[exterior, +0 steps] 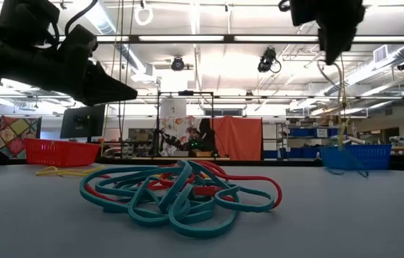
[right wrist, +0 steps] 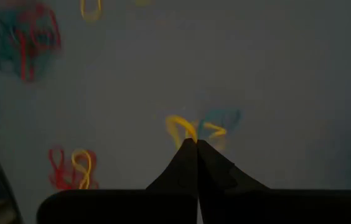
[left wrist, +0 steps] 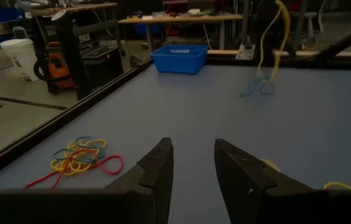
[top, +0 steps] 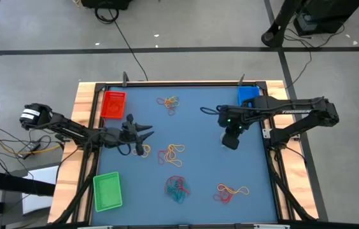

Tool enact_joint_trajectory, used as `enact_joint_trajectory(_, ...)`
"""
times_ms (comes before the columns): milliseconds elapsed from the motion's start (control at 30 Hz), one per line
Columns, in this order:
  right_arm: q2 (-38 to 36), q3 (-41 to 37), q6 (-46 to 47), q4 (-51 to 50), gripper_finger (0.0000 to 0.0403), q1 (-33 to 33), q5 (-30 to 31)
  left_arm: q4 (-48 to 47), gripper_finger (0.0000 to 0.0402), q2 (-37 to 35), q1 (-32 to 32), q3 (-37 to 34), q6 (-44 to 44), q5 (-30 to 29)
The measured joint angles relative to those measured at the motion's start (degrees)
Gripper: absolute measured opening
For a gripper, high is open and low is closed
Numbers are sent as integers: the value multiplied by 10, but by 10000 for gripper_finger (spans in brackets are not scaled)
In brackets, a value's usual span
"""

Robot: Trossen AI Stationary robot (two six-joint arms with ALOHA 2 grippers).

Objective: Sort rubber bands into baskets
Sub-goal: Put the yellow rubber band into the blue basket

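My right gripper (top: 230, 141) hangs above the table's right middle, pointing down, shut on a yellow rubber band (left wrist: 276, 37) with a teal band (left wrist: 256, 87) tangled below it. My left gripper (top: 144, 133) is open and empty, pointing toward the table's right edge, beside loose yellow bands (top: 142, 151). The red basket (top: 112, 105) stands far left, the blue basket (top: 247, 95) far right and the green basket (top: 107, 191) near left. Mixed band piles lie at the far middle (top: 168, 103), the centre (top: 173, 154), the near middle (top: 177, 187) and the near right (top: 230, 191). My right gripper pinches the yellow band's top loop (right wrist: 180, 128) between its two shut fingertips, from above, pointing down. The yellow band (exterior: 339, 93) hangs stretched below the fingers. The teal band hangs from its lower end (exterior: 352, 169), down at the table top.
The table has a raised black metal frame (top: 84, 102) all round. Black cables run off the left side (top: 14, 143). In the low view the near teal and red pile (exterior: 180, 197) fills the foreground. Bare blue surface lies between the piles.
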Motion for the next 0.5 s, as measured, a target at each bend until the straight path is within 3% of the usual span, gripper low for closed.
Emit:
enact_joint_trajectory(133,-11,1,-6,66,2,13,15,-3,121,1,0,14,-4,50)
enact_joint_trajectory(300,-1,0,-14,98,2,18,36,-82,122,24,0,86,9,81)
enact_joint_trajectory(500,6,0,-36,155,2,19,56,-113,130,106,3,186,86,107)
